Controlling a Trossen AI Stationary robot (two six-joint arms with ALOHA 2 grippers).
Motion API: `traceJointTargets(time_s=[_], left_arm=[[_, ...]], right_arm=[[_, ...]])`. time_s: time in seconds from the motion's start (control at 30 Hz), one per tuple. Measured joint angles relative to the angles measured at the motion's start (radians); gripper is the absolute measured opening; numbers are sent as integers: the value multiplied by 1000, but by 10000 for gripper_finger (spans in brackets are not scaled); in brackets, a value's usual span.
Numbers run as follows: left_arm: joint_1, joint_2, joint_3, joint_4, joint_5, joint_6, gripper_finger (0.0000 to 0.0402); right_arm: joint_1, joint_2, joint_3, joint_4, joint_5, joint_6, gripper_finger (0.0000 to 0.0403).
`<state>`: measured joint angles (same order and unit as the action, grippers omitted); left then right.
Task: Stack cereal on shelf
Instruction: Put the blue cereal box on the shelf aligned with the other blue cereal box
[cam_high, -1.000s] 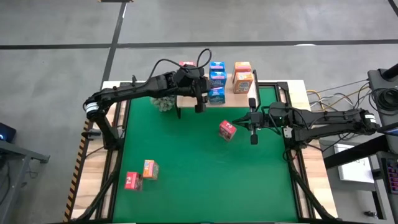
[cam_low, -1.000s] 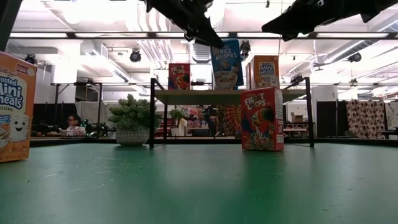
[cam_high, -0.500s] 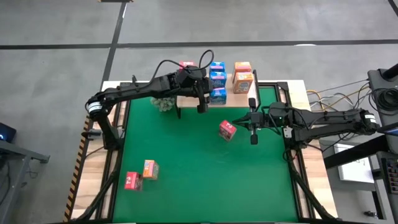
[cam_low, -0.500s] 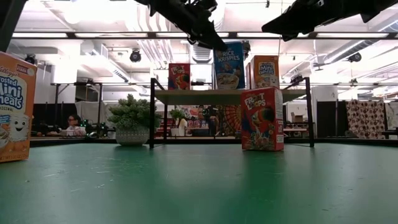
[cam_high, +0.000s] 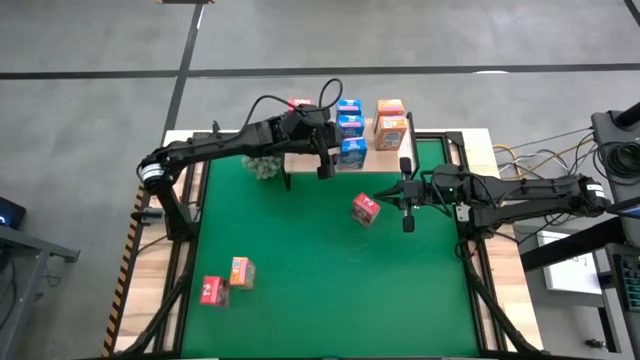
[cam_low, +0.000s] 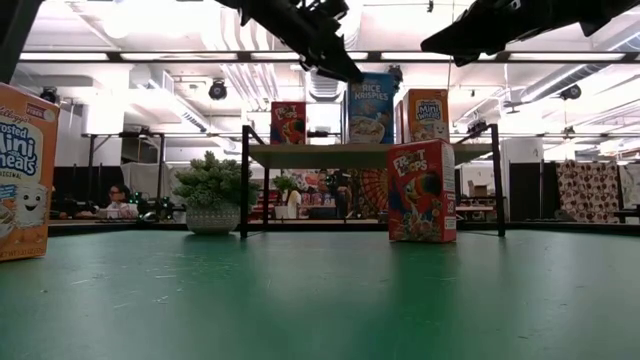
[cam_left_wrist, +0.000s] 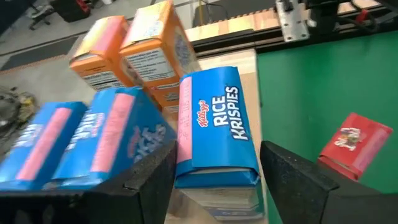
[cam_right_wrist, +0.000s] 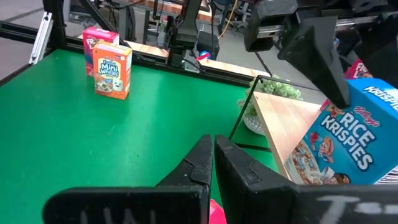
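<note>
The light wooden shelf (cam_high: 305, 158) stands at the table's far middle. On it stand three blue cereal boxes, two orange ones (cam_high: 392, 132) and a pink-red one (cam_high: 300, 103). My left gripper (cam_left_wrist: 217, 155) reaches over the shelf's near edge, open. Its fingers flank the nearest blue box (cam_left_wrist: 214, 124) with narrow gaps. That box stands on the shelf board by its bottom (cam_low: 372, 105). My right gripper (cam_high: 407, 215) hangs shut above the mat beside a pink-red box (cam_high: 365, 209), which stands on the mat.
A green plant ball (cam_high: 264, 166) sits by the shelf's left leg. An orange box (cam_high: 240, 272) and a pink-red box (cam_high: 211, 290) stand on the green mat near the table's near left corner. The mat's middle lies bare.
The blue box between my left fingers has shifted a little toward the table's right edge, and its top has come down slightly. Both arms have kept their places.
</note>
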<state>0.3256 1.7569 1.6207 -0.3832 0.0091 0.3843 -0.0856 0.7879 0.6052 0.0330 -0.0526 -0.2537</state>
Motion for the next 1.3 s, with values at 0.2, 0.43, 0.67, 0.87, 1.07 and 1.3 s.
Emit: traceJointTargets(time_s=[0.2,0.43,0.67,0.87,1.07,1.3], left_arm=[[0,-29,16,-42,-37,25,215],[-4,-40,124,-269,-37,21,215],[-39,-97,73,-312,-41,-30,215],[-98,-210,-117,-164,-129,-67,215],[-136,-329,-362,121,-131,-95,215],[-137,-391,-582,470,-132,-114,193]], right_arm=[[0,0,0,0,0,9,9],[0,0,0,2,1,37,9],[0,0,-20,-6,1,86,9],[0,0,-44,1,87,113,9],[0,0,-45,3,151,127,9],[-4,2,-45,12,240,166,9]])
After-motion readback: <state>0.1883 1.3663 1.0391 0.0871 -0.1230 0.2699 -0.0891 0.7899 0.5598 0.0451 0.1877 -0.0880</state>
